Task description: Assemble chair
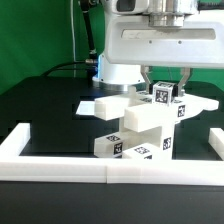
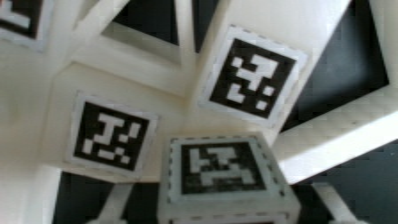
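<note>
The chair [image 1: 133, 128] stands as a partly joined stack of chunky white tagged blocks in the middle of the black table, with a flat slab [image 1: 108, 105] jutting toward the exterior view's left. My gripper [image 1: 165, 93] hangs straight down over the top of the stack, shut on a small tagged cube-like block [image 1: 163, 96]. In the wrist view that block [image 2: 217, 168] sits between my fingers [image 2: 118, 198], tag facing the camera, above two more tagged faces [image 2: 254, 78] of the chair. The block's underside and where it meets the stack are hidden.
A low white border wall [image 1: 60, 166] runs along the front and up both sides [image 1: 212, 140] of the black table. The arm's white base [image 1: 118, 70] stands behind the stack, in front of a green backdrop.
</note>
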Controlling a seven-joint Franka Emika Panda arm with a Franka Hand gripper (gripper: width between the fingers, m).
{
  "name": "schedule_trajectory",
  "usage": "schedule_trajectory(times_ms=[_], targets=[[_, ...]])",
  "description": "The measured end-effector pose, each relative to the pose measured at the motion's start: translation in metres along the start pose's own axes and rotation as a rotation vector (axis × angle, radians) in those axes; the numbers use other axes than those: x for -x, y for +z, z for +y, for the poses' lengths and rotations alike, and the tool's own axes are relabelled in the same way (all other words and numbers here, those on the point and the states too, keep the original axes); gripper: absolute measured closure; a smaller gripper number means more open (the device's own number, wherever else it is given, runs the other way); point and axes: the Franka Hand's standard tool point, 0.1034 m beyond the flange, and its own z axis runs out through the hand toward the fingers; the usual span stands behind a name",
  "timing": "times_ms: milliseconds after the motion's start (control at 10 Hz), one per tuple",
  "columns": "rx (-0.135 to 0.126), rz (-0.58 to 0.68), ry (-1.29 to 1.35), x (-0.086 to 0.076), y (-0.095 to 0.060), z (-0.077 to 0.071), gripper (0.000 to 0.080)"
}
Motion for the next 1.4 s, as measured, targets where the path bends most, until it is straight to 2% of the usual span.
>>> schedule_trajectory(times_ms=[1200,1400], targets=[[-0.014,-0.013,0.749,0.0032,-0.0001,-0.0052,0.0512],[-0.014,-0.013,0.751,0.0035,0.0000,-0.0053,0.0511]])
